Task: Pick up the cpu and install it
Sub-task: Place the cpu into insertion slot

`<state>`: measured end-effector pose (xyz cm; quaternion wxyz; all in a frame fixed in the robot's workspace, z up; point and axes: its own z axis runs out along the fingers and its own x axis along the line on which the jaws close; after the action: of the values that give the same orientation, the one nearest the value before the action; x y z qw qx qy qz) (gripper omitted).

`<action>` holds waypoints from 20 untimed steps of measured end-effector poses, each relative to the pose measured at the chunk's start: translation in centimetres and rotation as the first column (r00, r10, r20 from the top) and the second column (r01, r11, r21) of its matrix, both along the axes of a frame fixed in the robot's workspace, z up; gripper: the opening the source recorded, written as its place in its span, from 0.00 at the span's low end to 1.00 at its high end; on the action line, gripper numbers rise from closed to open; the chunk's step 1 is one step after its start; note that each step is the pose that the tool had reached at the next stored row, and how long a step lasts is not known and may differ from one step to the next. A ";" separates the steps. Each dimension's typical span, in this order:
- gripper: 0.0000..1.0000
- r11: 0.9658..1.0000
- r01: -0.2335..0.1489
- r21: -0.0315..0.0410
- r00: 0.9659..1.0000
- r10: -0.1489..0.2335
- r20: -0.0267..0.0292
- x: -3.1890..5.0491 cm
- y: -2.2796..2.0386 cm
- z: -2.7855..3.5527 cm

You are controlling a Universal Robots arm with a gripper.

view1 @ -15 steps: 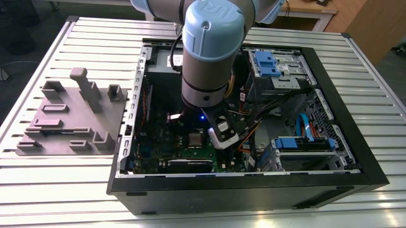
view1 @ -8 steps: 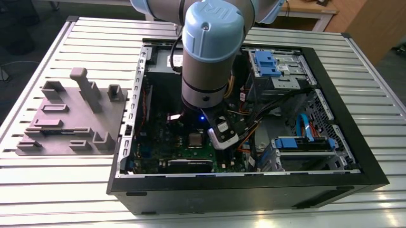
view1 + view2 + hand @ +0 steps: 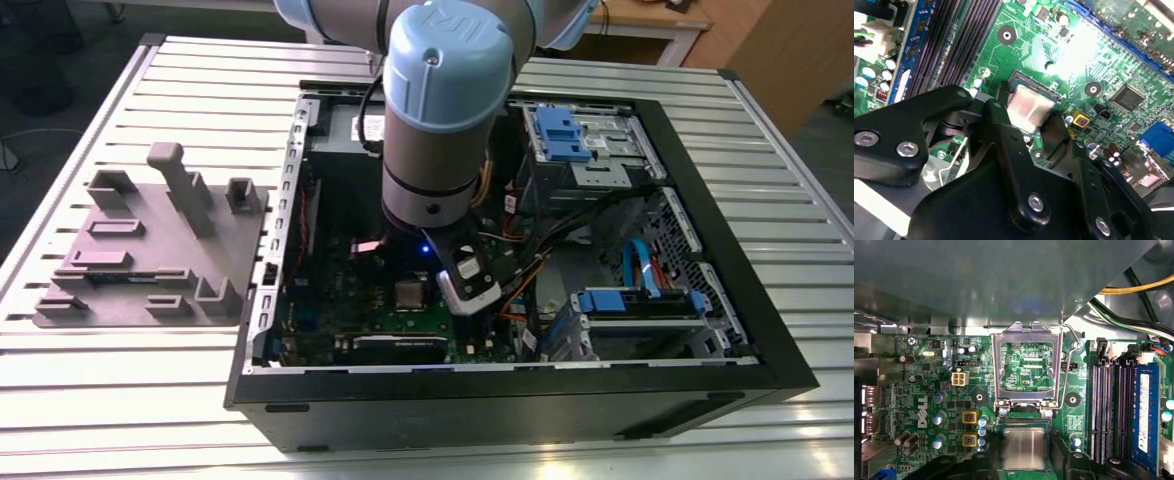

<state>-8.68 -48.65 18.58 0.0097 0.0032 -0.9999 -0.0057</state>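
workshop: slatted bench (image 3: 120,385), open pc case (image 3: 507,405)

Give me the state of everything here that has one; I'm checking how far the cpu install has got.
computer case, lying on its side, open on top.
socket cover, swung up, open.
retention lever, unlatched, raised with the cover.
cpu, flat in the open socket, not clamped down.
pincer, low inside the case, right at the cpu.
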 end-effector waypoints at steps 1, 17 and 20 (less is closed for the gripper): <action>0.54 1.000 0.000 0.000 1.000 0.000 0.000 0.00 0.00 0.00; 0.54 1.000 0.000 0.001 1.000 0.000 -0.001 0.02 0.00 0.44; 0.53 1.000 0.000 0.000 1.000 0.000 -0.001 0.01 -0.05 0.43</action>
<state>-8.66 -48.70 19.02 0.0101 0.0032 -0.9999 -0.0059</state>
